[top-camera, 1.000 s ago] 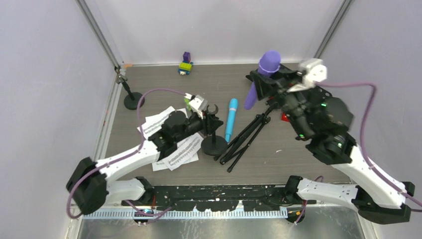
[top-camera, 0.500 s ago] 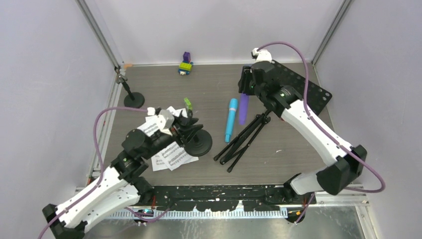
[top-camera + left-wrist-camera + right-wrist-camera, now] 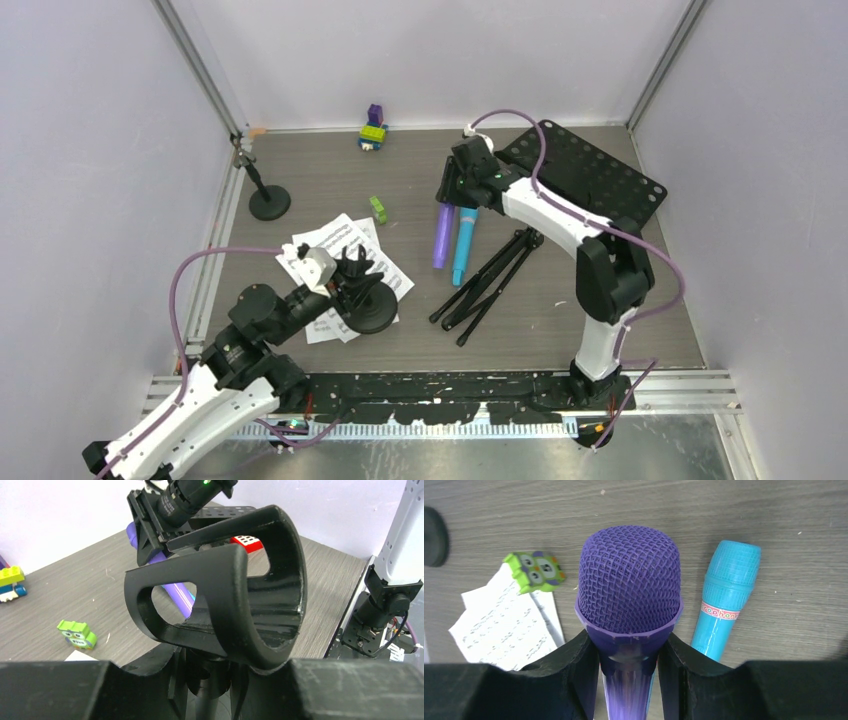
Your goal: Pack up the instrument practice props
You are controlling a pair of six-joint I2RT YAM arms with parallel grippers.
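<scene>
1. Where the overhead view looks down on the table (image 3: 300, 170), the left gripper (image 3: 352, 283) pinches a black mic holder (image 3: 368, 308), tilted over the near corner of the sheet-music pages (image 3: 335, 240). The right gripper (image 3: 462, 185) clamps the purple microphone (image 3: 442, 235), just beside the cyan microphone (image 3: 464, 240). The music rack (image 3: 590, 170) lies flat, its tripod legs (image 3: 490, 280) folded near both microphones. A second mic holder (image 3: 264, 195) stands upright at the left edge.
2. Left wrist: the held holder's open cradle fills the view, its stem caught low between the jaws. A green toy (image 3: 77, 632) lies beyond.
3. Right wrist: the jaws squeeze the purple microphone's neck, with the cyan one to its right and the pages to its left.
</scene>
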